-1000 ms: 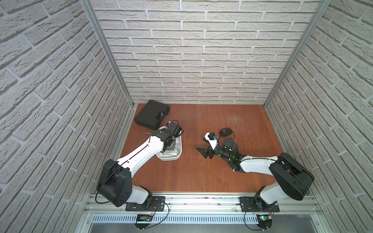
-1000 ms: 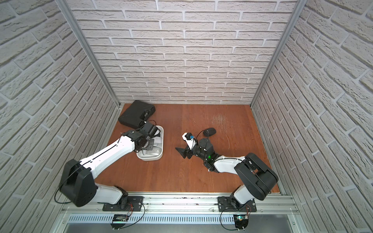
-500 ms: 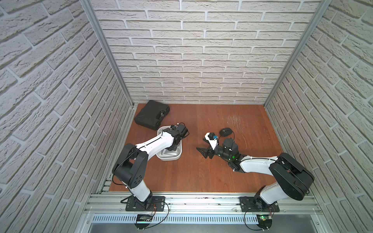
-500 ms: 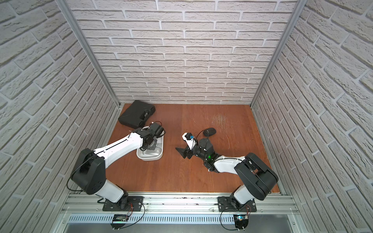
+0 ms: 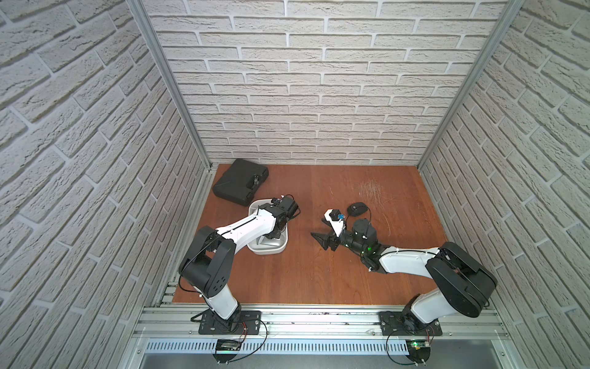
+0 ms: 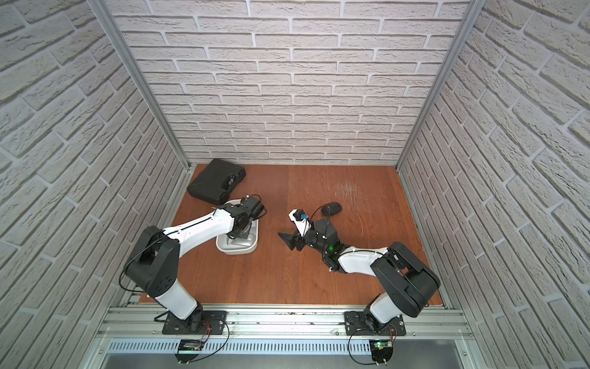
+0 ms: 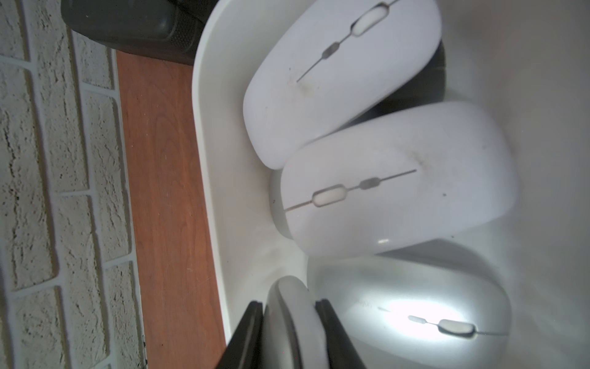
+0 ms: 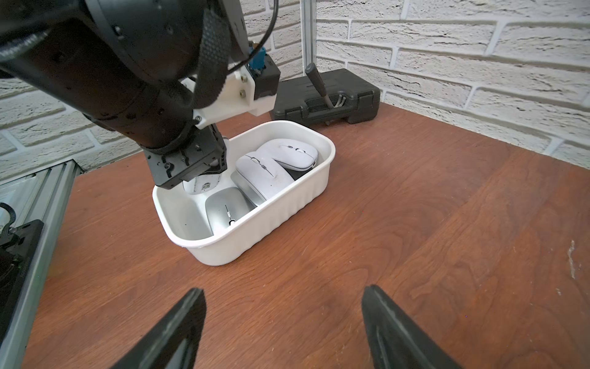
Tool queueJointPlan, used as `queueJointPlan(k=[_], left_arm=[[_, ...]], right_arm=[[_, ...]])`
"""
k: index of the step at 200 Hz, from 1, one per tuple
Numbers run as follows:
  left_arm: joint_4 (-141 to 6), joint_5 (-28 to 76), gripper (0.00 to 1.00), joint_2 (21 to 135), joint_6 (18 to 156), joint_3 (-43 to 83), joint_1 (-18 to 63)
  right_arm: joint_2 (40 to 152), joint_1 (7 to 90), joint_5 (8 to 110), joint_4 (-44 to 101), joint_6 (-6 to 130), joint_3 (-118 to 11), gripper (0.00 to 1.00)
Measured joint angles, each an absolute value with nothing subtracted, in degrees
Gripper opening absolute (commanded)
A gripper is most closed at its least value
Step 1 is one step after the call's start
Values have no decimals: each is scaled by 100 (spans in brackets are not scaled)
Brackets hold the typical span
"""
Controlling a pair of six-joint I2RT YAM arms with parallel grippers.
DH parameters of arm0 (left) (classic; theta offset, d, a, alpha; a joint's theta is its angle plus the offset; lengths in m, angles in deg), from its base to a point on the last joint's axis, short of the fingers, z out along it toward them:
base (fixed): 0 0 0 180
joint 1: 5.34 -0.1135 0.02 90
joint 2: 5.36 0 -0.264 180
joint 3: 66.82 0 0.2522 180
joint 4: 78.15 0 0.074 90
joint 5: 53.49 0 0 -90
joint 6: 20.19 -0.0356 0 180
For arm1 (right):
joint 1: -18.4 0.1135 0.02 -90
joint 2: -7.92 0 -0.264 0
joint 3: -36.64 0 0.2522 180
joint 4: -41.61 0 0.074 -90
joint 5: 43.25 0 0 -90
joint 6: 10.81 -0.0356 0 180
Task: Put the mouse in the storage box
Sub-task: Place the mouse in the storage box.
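The white storage box (image 5: pixel 269 252) (image 6: pixel 236 250) stands left of centre on the wooden table. My left gripper (image 7: pixel 289 303) reaches down into it, shut on a silver-white mouse (image 7: pixel 297 335) held on its edge close to the box wall (image 7: pixel 217 191). In the right wrist view that mouse (image 8: pixel 204 185) hangs just under the left gripper's black body. Two white mice (image 7: pixel 335 73) (image 7: pixel 399 185) and a silver one (image 7: pixel 415 313) lie in the box. My right gripper (image 5: pixel 322 241) (image 8: pixel 284 290) is open and holds nothing, low over bare table right of the box (image 8: pixel 271 223).
A black mouse (image 5: pixel 357 208) (image 6: pixel 331 209) lies on the table behind the right wrist. A flat black case (image 5: pixel 240 186) (image 8: pixel 325 96) sits in the back left corner, just behind the box. Brick walls close three sides and an aluminium rail (image 5: pixel 319 319) runs along the front.
The left arm's elbow has risen and swung in, and its wrist has shifted slightly right over the box. The right arm has stayed in place, with its jaws a little wider.
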State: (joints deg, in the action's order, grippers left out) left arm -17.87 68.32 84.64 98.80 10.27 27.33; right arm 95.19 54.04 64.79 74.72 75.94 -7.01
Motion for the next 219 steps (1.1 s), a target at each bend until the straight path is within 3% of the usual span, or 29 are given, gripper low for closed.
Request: queueJointPlan(k=[19,51,118,150,219], left_arm=[[-1820,6983,0,8663,9849,1051,2748],[-1870,7105,9,8914,9832,1051,2766],[-2104,7015,51,8964,9788,1009,2833],[-2207,6830,64,8964,9790,1007,2951],[-2847,5509,70,8440,9677,653,3037]], right_arm=[[9519,5404,6477,7472,7592,-701,81],[9519,5404,6433,7474,7572,-701,81],[9519,5404,6304,7474,7511,-701,81],[9512,5404,6302,7472,7511,-701,81],[9508,5400,6204,7472,7485,-701,81]])
